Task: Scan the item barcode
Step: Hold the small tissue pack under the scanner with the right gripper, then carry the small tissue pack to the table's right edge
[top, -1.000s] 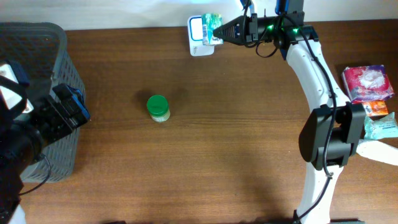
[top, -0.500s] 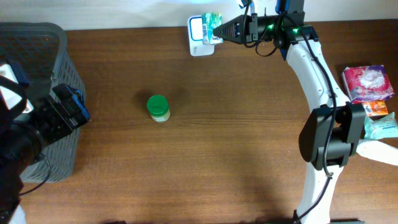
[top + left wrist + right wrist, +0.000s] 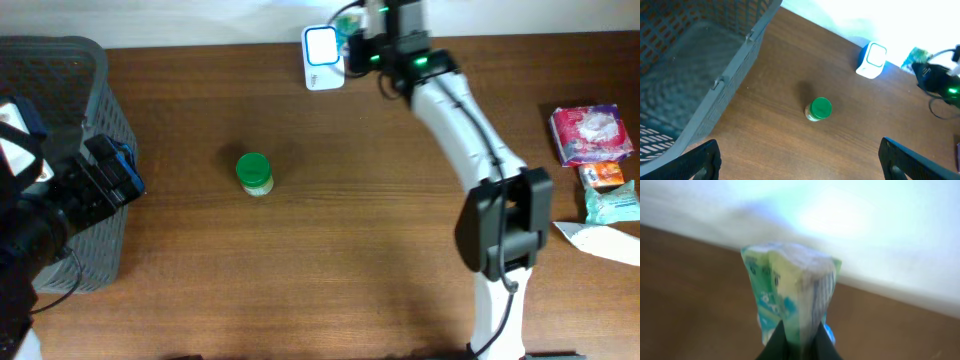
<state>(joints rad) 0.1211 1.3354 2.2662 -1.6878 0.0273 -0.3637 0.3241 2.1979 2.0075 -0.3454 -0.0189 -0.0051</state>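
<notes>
Right arm (image 3: 455,110) has swung in over the last second. Its wrist now sits just right of the scanner (image 3: 322,46) instead of reaching in from further right. The green packet (image 3: 790,292) went with it. It was overlapping the scanner's right edge and is now off the face, so the lit window is fully uncovered. Right jaws are clamped on the packet's bottom edge, with the packet upright between them. My read: it's re-presenting the packet, turning it to find the code. Nothing here shows a successful read, so treat the scan as not done.

Left jaws are wide open and holding nothing, parked by the basket (image 3: 70,60) far left of the scanner. The green-lidded jar (image 3: 254,172) sits alone on the tabletop (image 3: 350,260), well apart from the scanner to its front-left.

Hard to see:
- Left arm bulk covers part of the basket from overhead.
- The pile of packets (image 3: 592,135) far right of the scanner runs off the frame edge.
- From overhead the packet is mostly lost under the wrist and in glare.
- Right wrist view is blurred. There's dark striping on the packet's right face, but I can't tell if it's the barcode or which face points at the scanner.
</notes>
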